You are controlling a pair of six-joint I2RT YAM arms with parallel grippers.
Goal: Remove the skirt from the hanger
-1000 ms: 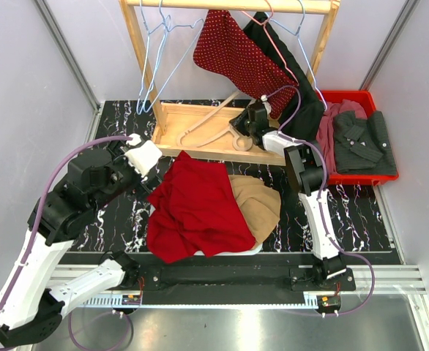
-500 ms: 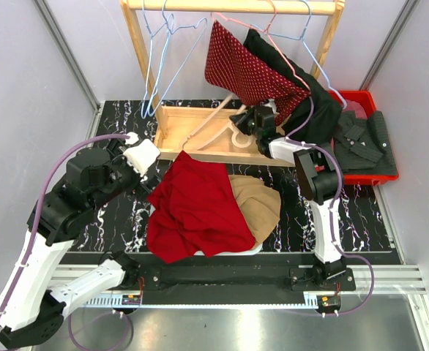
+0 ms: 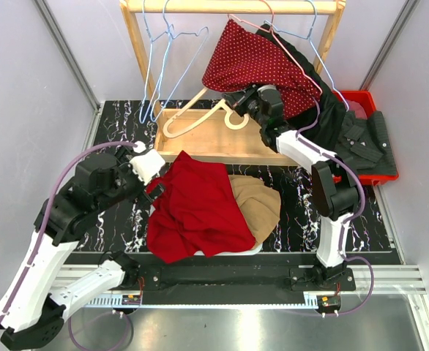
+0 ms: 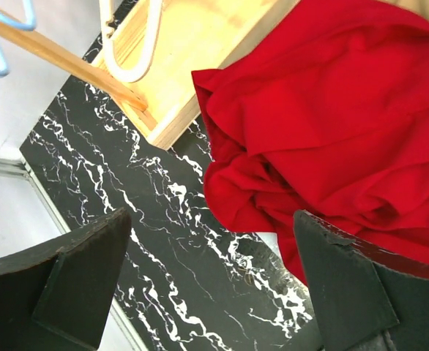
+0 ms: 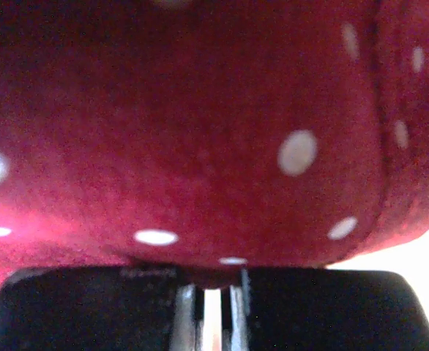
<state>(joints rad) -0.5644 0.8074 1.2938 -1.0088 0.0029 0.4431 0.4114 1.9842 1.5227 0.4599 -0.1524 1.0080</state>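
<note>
Though black, white-veined tabletop (image 3: 375, 212); pale walls (image 3: 24, 88)

In the right wrist view the dotted skirt (image 5: 200, 131) lies so close to the lens that it blurs and fills almost the whole frame. The right claw (image 5: 213, 292) shows only as a dark band cut off by the bottom edge. From above, the red cloth (image 3: 196, 208) covers the left part of the tan garment (image 3: 262, 205), and the skirt hides the left part of the black garment (image 3: 324, 110) hanging behind it.
</note>
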